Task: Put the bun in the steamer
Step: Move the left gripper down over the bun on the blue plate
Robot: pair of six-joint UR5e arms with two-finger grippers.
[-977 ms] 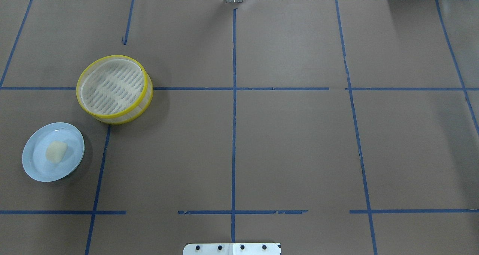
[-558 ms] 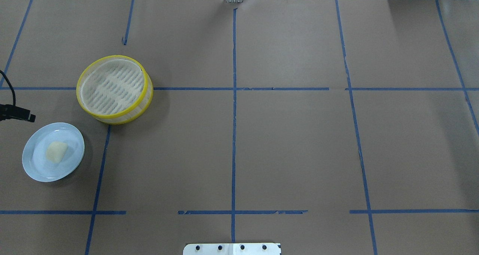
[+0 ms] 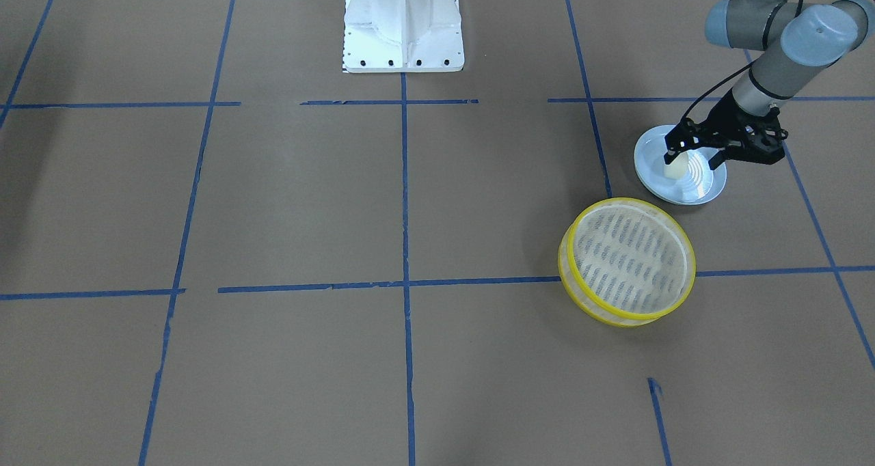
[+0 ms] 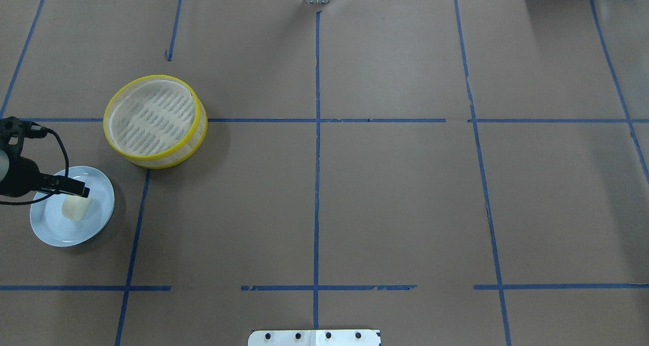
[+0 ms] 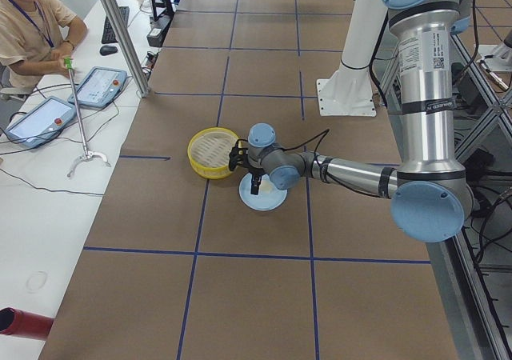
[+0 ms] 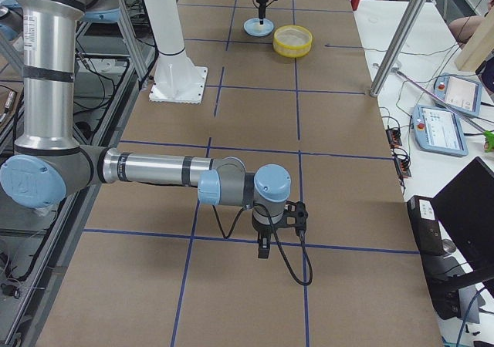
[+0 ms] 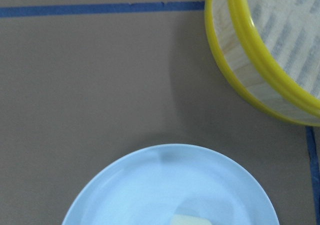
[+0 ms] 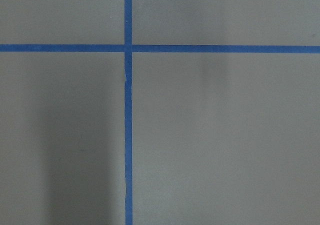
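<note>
The cream-white bun (image 4: pixel 76 208) lies on a pale blue plate (image 4: pixel 56 229) at the table's left. The yellow-rimmed steamer (image 4: pixel 152 115) stands empty just beyond the plate, apart from it. My left gripper (image 3: pixel 694 157) hangs open over the plate, and one finger (image 3: pixel 671 153) stands right above the bun (image 3: pixel 675 169) without holding it. In the left wrist view the plate (image 7: pixel 165 185), a sliver of the bun (image 7: pixel 190 220) and the steamer's rim (image 7: pixel 260 50) show. My right gripper (image 6: pixel 262 247) shows only in the exterior right view, far from these things; it is open.
Brown paper with blue tape lines covers the table. The robot's white base plate (image 3: pixel 403 22) stands at mid-table on the robot's side. An operator (image 5: pixel 28 24) sits at a side bench with tablets (image 5: pixel 96 84).
My left arm has come in from the table's left edge and moved over the plate, above the bun. The bun, plate and steamer have not moved.
</note>
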